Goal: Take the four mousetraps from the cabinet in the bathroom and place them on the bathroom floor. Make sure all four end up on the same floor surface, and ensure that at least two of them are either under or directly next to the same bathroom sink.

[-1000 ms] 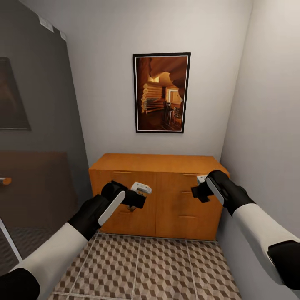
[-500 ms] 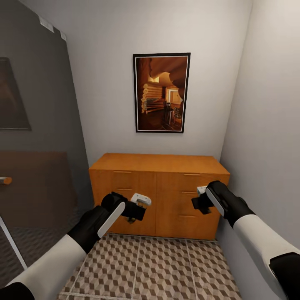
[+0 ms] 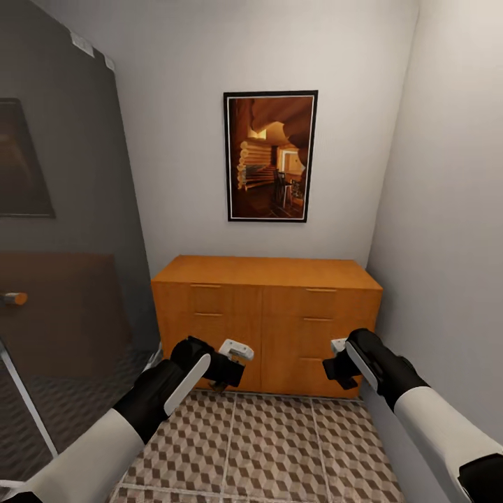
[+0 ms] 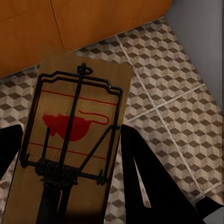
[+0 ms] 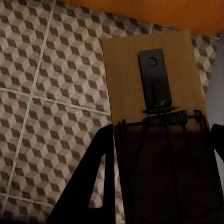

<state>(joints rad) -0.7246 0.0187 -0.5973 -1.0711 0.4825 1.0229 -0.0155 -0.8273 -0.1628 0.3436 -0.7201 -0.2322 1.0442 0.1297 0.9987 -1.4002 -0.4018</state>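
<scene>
With each claw, left (image 4: 70, 154) and right (image 5: 161, 163), pinching a mousetrap (image 4: 70, 140) over the bathroom floor (image 3: 279, 447), letting go from up here could bounce one away.

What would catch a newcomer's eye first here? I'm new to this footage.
The framed cabin picture on the far wall, above the orange-brown cabinet. Then the wrist views: each pincer, left and right, grips a wooden mousetrap, one with a red mouse print, the other, above the cube-patterned floor.
</scene>
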